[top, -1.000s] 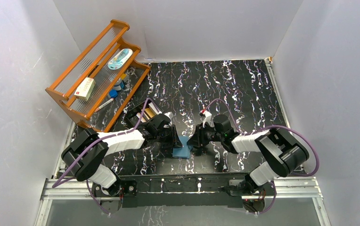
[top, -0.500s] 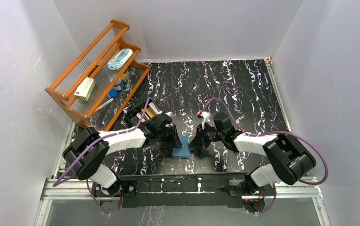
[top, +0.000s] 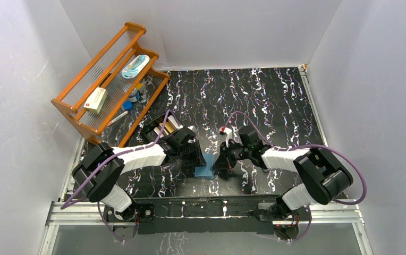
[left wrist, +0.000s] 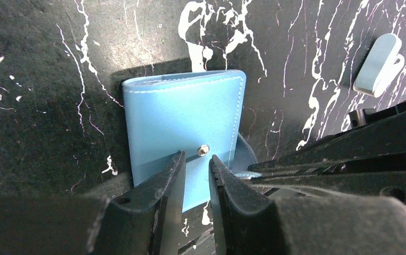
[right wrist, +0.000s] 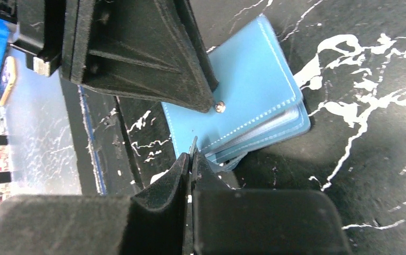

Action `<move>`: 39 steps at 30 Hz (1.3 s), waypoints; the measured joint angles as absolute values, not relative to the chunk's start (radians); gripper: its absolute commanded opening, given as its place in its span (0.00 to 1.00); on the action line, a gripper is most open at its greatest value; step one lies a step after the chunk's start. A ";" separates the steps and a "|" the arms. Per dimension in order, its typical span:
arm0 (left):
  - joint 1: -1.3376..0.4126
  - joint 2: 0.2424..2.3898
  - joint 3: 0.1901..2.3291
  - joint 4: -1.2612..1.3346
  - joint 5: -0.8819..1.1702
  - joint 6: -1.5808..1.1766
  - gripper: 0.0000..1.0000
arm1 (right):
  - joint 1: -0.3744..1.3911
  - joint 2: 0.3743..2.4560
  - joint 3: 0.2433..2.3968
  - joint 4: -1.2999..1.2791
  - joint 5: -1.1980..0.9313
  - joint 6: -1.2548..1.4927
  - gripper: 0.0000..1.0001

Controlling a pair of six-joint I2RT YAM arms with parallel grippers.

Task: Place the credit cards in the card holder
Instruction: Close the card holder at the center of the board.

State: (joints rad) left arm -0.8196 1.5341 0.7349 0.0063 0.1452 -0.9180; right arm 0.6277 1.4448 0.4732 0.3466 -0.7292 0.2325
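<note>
Left tool, jaws a slit apart, pins the card holder by its cover; right tool is clenched on the snap tab at its lower-right edge.

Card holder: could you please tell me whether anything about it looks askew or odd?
Yes. The card holder is not shut flat: its layers fan apart along one edge, paler pockets showing under the cover, and its snap tab curls out loose, unfastened.
</note>
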 measured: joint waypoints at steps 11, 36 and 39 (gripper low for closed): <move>-0.821 1.534 0.735 0.007 0.141 -0.941 0.26 | 0.626 1.460 0.542 0.267 -0.767 0.170 0.13; -0.772 1.484 0.762 -0.189 0.083 -0.899 0.24 | 0.634 1.599 0.690 0.149 -0.758 0.093 0.20; -0.768 1.487 0.734 -0.131 0.108 -0.881 0.23 | 0.638 1.613 0.714 0.132 -0.759 0.086 0.20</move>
